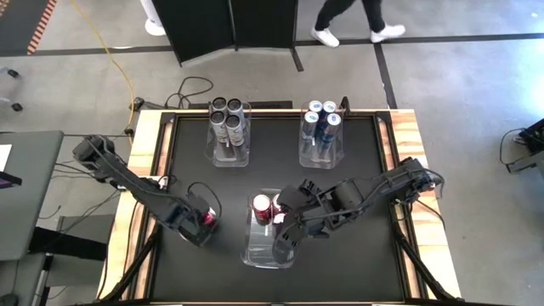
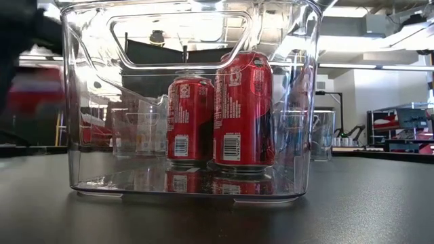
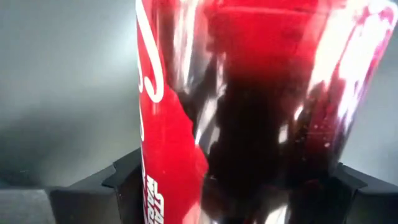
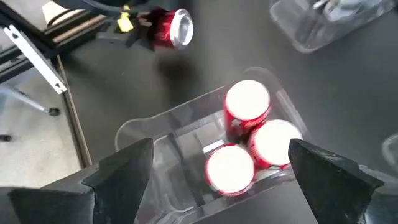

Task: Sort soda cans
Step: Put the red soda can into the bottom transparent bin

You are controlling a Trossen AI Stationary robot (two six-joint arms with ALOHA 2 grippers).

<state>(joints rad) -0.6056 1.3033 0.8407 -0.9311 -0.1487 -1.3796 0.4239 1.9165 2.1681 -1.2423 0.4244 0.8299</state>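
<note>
A clear near bin (image 1: 255,255) holds three upright red cans; the right wrist view shows their silver tops (image 4: 247,99), and the low view shows two of them (image 2: 243,112). My right gripper (image 4: 221,149) hovers open above this bin (image 1: 285,242), touching nothing. My left gripper (image 1: 204,219), to the left of the bin, is shut on a fourth red can (image 3: 180,124). It shows as a red blur in the low view (image 2: 34,88). Dark cans (image 1: 229,115) and blue-and-silver cans (image 1: 321,119) stand in two far bins. My left gripper pinches the red can's side wall (image 3: 155,174) between its two fingers (image 3: 124,180), which lie across the can's body. The can is lifted clear of the table. In the right wrist view it is tipped over, its silver top (image 4: 182,28) facing sideways.
The black tabletop (image 1: 187,170) lies between the near bin and the two far bins (image 1: 229,153) (image 1: 321,157). A wooden frame (image 1: 149,144) borders the table. A person's legs and white shoes (image 1: 374,32) show on the floor beyond the far edge.
</note>
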